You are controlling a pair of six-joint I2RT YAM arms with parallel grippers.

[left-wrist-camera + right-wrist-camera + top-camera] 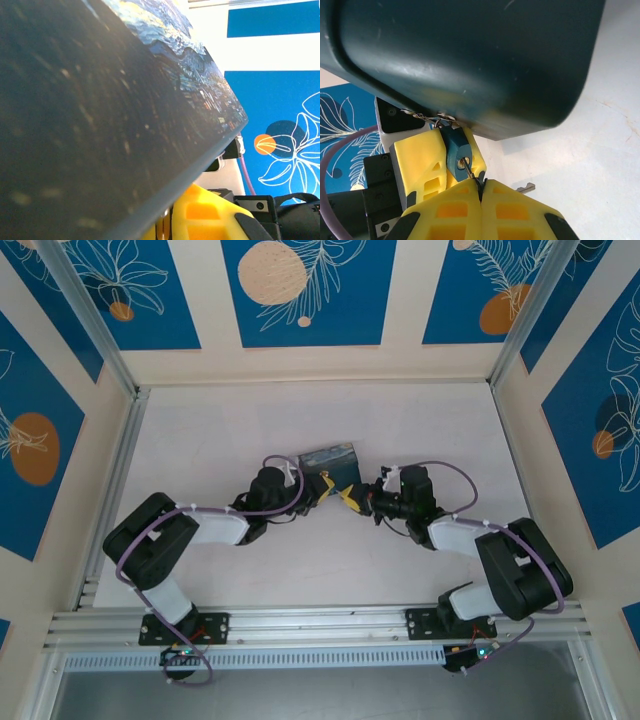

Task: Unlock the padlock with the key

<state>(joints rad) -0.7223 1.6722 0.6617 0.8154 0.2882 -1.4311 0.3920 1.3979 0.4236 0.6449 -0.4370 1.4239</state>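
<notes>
On the left, the left arm point(160, 540) reached from its base at the near edge, bent at the elbow, and ran inward across the pale counter point(430, 420) toward the middle. Its left claw point(325, 486) sat at the near side of the dark-blue painted-print box point(330, 460), which stood on the counter at the centre. Seen from the left wrist, one dark wall of the box point(100, 125) stood very close, its swirly printed face slanting away at the top.

From the right wrist, the box point(470, 55) hung over the scene as a dark rounded body, with a thin metal hasp at its lower edge. Just below that edge was the small blue-grey padlock point(455, 149), its shackle end up at the hasp. The yellow fingers point(420, 157) of the left claw stood narrow, one on each side of the padlock and pressed against it, so that the claw held it.

The keyhole end of the padlock faced the right wrist camera, and the thin dark key point(468, 171) stuck out of it, its tip in the hole with a brassy glint around it. The other end of the key ran down into the seam of the right claw point(481, 184), whose yellow fingers were pressed together on it.

Just to the right, a small silvery piece point(525, 188) stuck out from behind the right claw; what it was I could not tell.

Farther right, the right arm point(520, 570) folded back to its base at the near edge.
</notes>
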